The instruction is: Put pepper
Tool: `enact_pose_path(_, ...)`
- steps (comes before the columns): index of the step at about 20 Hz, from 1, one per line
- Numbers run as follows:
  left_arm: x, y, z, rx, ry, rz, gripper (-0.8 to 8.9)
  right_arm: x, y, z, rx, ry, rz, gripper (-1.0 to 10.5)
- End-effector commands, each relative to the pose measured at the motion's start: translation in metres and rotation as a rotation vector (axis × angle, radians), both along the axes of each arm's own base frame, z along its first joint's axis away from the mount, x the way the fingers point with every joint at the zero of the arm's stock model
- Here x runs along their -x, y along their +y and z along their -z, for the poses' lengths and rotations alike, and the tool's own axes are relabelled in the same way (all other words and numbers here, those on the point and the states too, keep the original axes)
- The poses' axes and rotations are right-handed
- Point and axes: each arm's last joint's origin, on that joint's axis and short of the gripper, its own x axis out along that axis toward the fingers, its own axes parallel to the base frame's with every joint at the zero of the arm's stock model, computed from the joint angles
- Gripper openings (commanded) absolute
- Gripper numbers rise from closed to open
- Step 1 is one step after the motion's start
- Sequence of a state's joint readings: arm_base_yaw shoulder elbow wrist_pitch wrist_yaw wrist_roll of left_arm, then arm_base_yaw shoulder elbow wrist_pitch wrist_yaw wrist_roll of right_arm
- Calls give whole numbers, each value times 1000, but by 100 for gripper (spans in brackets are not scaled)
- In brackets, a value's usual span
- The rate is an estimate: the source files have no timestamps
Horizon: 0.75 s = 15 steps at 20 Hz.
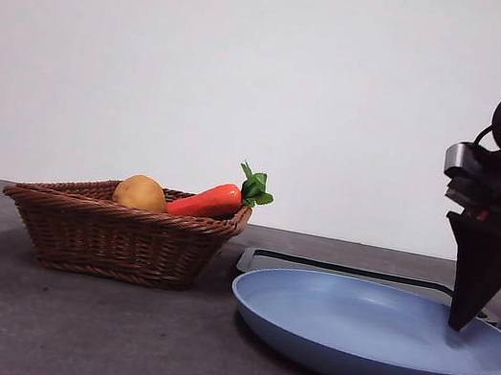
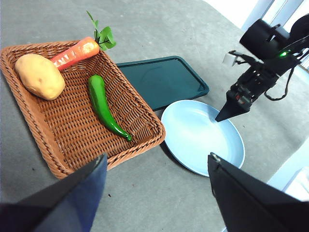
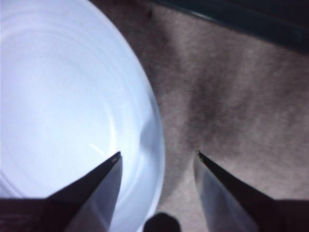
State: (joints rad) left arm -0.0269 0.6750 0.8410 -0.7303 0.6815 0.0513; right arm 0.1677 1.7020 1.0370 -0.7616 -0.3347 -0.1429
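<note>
The dark green pepper (image 2: pixel 102 104) lies in the wicker basket (image 2: pixel 43 140), beside a potato (image 2: pixel 39 75) and a carrot (image 2: pixel 75 52). In the front view the basket's wall (image 1: pixel 120 237) hides the pepper. My left gripper (image 2: pixel 157 155) is open and empty, high above the table near the basket's corner. My right gripper (image 3: pixel 158 153) is open and empty, with its jaws on either side of the rim of the light blue plate (image 3: pixel 58 96). It also shows in the front view (image 1: pixel 460 322) and the left wrist view (image 2: pixel 220 117).
A dark green tray (image 2: pixel 161 79) lies flat behind the blue plate (image 1: pixel 370 335) and beside the basket. The potato (image 1: pixel 140 192) and carrot (image 1: pixel 209 200) rise above the basket's rim. A white wall stands behind the grey table.
</note>
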Motion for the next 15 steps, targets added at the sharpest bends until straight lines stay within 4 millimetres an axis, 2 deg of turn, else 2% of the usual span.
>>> enact_pose_path(1,0,0,-5,6,-19,0,363,-5,6,6,-3,8,-25,203)
enact_pose_path(5,0,0,-5,6,-19,0,363,-6,7,7,-3,6,-22,4)
enact_pose_path(10,-2,0,-4,13,1,-21,361,-4,5,1,-5,4,17,5)
enact_pose_path(15,-17,-6,-8,-13,34,-33,361,18,-1,-45,-21,-64,48,5)
